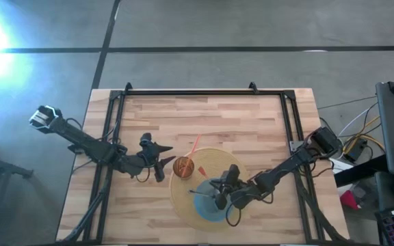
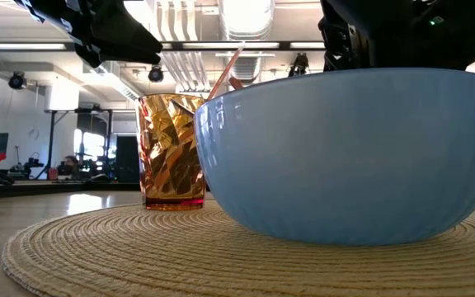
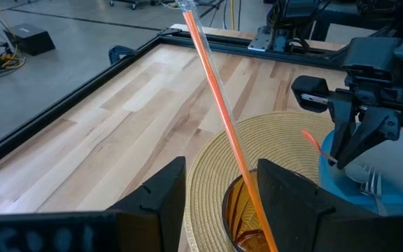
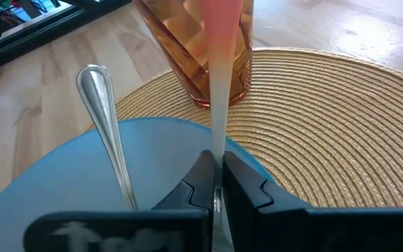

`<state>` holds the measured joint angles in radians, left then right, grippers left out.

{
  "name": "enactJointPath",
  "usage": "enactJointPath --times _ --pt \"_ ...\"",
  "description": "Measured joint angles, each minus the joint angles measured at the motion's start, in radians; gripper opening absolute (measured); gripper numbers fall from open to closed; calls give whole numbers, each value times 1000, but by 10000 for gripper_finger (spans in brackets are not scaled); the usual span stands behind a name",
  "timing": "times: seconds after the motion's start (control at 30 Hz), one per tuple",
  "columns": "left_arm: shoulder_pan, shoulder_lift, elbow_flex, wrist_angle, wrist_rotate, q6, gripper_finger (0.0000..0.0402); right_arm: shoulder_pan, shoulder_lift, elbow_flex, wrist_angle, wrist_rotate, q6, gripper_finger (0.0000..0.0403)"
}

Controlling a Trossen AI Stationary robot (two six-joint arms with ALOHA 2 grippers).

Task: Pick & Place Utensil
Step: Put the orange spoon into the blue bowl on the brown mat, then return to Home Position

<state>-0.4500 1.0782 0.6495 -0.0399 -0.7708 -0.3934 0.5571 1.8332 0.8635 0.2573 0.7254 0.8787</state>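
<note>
We see the right pincer [image 1: 219, 197] low over the blue bowl [image 1: 207, 205], its fingers pressed together on a thin utensil [image 4: 219, 91] that looks pale and pink in the right wrist view; which kind it is we cannot tell. A metal fork [image 4: 110, 154] already lies in the bowl, handle up against the rim. We judge the held piece light, stiff and smooth, so a pinch near its end could let it swivel. The left pincer [image 1: 161, 161] hangs spread beside the amber glass [image 1: 183, 166], which holds an orange straw [image 3: 222, 119]. Glass and bowl stand close together on the woven mat [image 1: 231, 160], leaving little side room; the worktop [image 1: 204, 116] beyond lies open.
</note>
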Motion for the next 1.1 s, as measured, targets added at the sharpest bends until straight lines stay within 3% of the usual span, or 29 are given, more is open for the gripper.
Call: enactJointPath --times 0.73,1.1 --pt "0 0 0 0 0 0 170 1 1 0 -17 -28 0 14" --pt "0 0 0 0 0 0 170 1 1 -1 -18 -29 0 74"
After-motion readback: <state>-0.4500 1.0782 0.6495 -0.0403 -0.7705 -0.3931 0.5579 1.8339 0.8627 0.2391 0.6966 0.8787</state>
